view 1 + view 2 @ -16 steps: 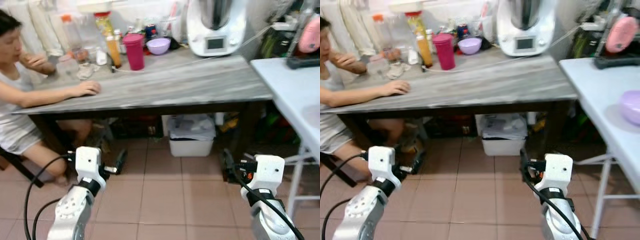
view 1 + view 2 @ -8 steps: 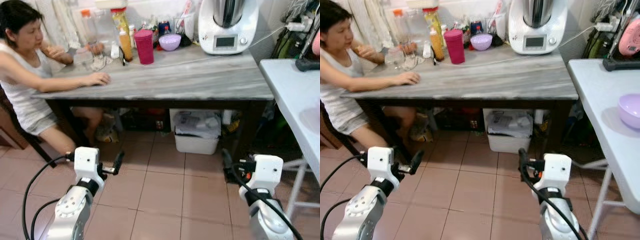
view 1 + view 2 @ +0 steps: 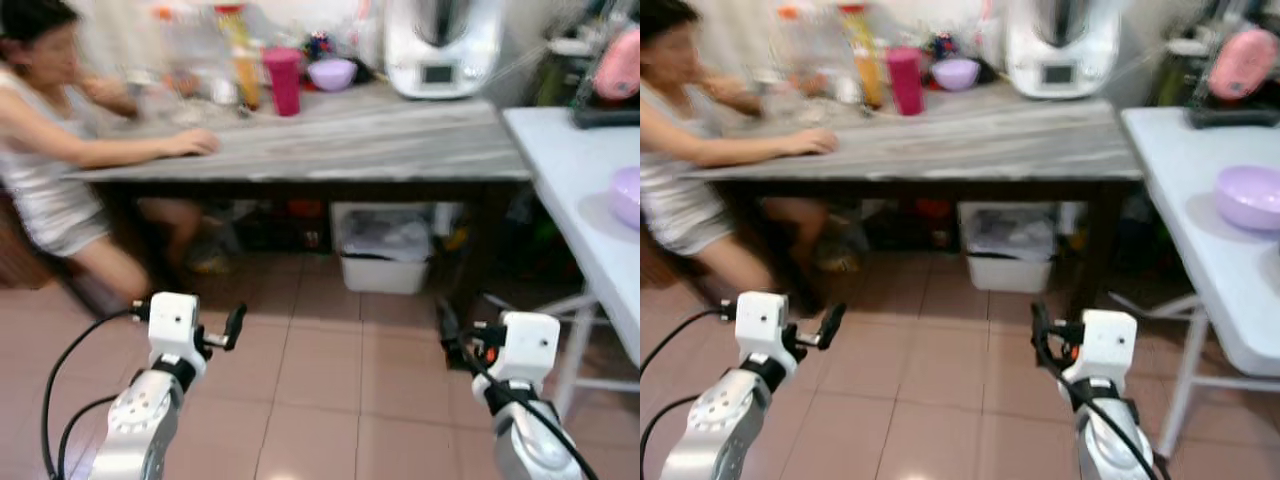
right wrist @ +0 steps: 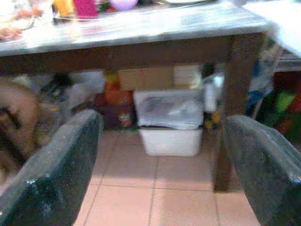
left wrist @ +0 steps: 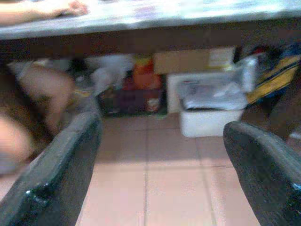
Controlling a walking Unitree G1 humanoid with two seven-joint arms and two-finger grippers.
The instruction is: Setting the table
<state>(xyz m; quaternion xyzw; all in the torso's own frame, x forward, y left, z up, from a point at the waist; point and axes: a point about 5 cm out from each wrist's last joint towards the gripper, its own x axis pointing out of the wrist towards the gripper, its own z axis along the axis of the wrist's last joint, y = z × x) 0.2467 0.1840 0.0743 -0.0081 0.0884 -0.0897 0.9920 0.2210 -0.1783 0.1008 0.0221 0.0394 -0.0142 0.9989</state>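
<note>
the robot looks to be approaching, both arms low, left pincer (image 5: 155, 165) and right pincer (image 4: 160, 160) spread wide and empty. the purple bowl (image 3: 1250, 196) sits on the white counter (image 3: 1180, 180) to its right, so next it probably turns there and reaches with the right pincer.

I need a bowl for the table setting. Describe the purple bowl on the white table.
The purple bowl is pale lilac, round and fairly deep, and looks like smooth plastic. It stands upright on the white table at the robot's right, close to that table's outer edge, casting a soft shadow toward the table's left edge. Its far side is cut off by the picture's edge. Nothing touches it but the tabletop; blur hides whether it holds anything.
</note>
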